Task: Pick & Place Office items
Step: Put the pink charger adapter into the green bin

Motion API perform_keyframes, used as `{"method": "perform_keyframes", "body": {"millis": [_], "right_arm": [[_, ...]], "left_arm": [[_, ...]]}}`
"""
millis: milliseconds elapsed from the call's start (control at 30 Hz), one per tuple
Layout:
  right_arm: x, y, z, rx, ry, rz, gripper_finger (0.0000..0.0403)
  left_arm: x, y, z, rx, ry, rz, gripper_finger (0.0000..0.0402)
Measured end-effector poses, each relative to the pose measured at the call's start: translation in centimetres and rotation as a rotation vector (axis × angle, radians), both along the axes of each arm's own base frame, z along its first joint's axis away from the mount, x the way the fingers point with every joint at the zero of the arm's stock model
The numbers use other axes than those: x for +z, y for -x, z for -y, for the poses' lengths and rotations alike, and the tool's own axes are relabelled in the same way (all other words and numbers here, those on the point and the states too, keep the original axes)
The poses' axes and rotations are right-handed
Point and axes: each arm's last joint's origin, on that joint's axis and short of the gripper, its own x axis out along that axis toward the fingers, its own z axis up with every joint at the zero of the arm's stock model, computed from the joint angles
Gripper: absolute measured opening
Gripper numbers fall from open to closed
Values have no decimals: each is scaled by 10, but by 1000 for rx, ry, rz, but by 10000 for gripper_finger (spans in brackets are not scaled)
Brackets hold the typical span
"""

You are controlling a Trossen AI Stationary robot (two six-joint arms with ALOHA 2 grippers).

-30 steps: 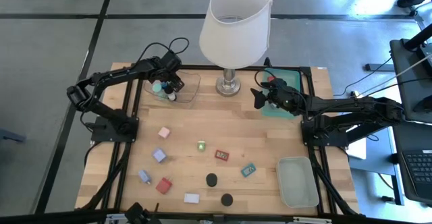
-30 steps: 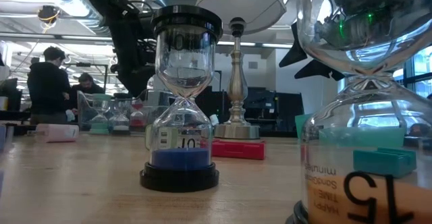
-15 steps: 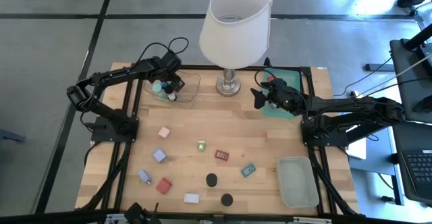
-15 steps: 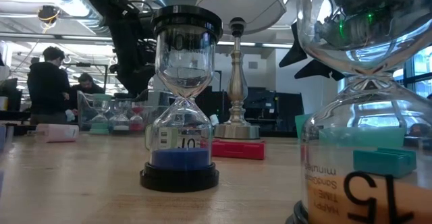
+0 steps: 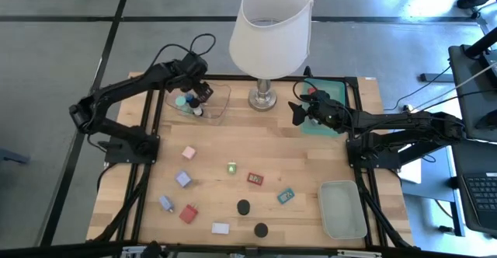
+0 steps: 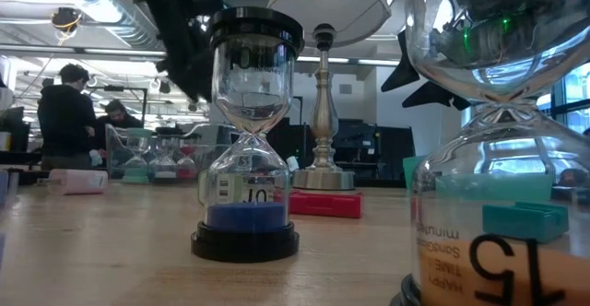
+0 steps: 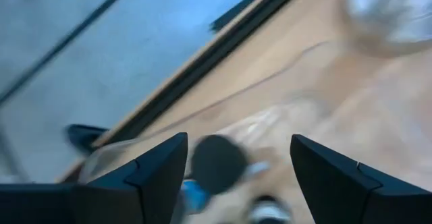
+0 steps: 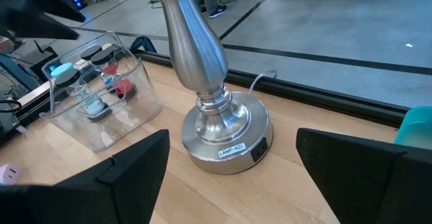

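Left gripper point(image 5: 200, 92) hangs above the clear tray point(image 5: 218, 109) at about eleven o'clock on the table. Its fingers are spread with nothing between them, as the left wrist view shows: two dark fingers point(image 7: 160, 170) apart, and below them a black round cap point(image 7: 217, 163) sitting in the tray among blurred teal and blue bits. My guess is that the open, empty jaws over the tray belong to a drop-off, since the tray is where pieces are being gathered; the right wrist view shows several small timers point(image 8: 91, 82) standing together inside its clear walls.

Right gripper point(image 5: 300, 112) waits at about one o'clock, over the green tray point(image 5: 342, 83) just beside the lamp base point(image 5: 263, 99), its fingers spread wide and empty, pointed toward the lamp point(image 5: 272, 25). It seems parked clear of the left arm's working side.

Most office items lie loose on the near half of the wood: a pink block point(image 5: 189, 153), a lavender block point(image 5: 183, 179), a red block point(image 5: 188, 213), a white block point(image 5: 220, 228), a red tag point(image 5: 255, 179), a teal tag point(image 5: 286, 196), two black caps point(image 5: 244, 207) and a small green piece point(image 5: 231, 168). A second, pale tray point(image 5: 342, 208) sits at about five o'clock. With so many pieces unsorted, the task looks early.

From table height, an hourglass with blue sand point(image 6: 246, 135) stands upright near the camera.
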Motion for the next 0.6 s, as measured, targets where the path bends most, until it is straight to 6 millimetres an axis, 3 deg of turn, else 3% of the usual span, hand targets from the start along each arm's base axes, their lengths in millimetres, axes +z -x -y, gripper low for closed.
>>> {"method": "perform_keyframes", "body": {"millis": [133,267,400,600], "right_arm": [[0,0,0,0,0,0,327],[0,0,0,0,0,0,327],[0,0,0,0,0,0,327],[0,0,0,0,0,0,327]], "left_arm": [[11,-8,23,-110,97,147,259],[18,-19,58,-231,175,205,256],[16,-27,100,-311,229,156,254],[7,-23,159,-362,350,22,253]]}}
